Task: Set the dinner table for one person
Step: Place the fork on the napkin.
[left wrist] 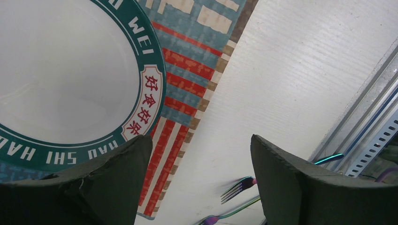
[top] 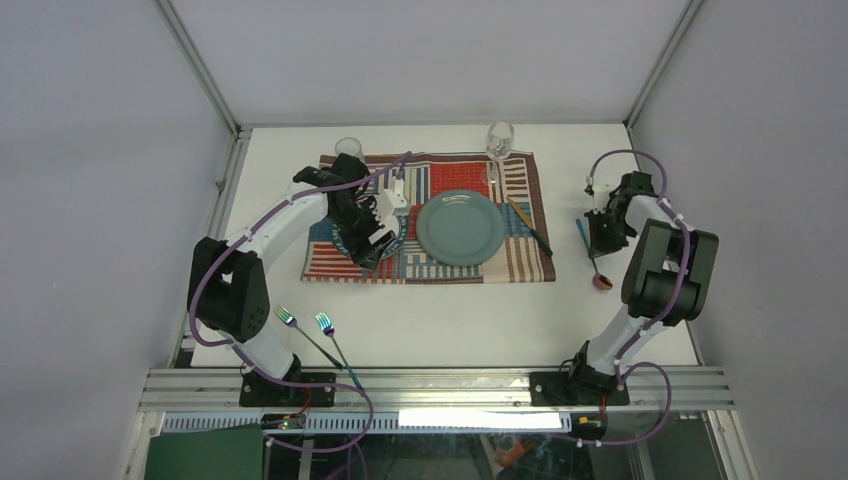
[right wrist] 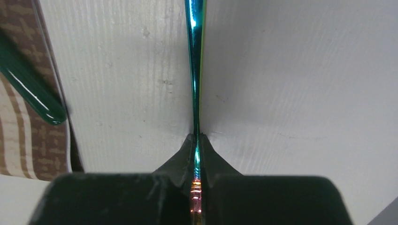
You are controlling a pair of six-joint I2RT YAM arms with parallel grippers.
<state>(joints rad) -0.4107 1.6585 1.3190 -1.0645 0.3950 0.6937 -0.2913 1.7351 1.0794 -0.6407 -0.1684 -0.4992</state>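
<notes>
Spoon (right wrist: 195,70) sits clamped in right hand (right wrist: 196,140); left hand (left wrist: 202,145) gapes by teal-rimmed plate (left wrist: 70,70).

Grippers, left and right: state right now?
Left gripper: open, holding nothing.
Right gripper: closed on the spoon, by its handle.

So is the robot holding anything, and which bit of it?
The right gripper pinches the spoon by its thin shiny handle. The left gripper is open and holds nothing.
</notes>
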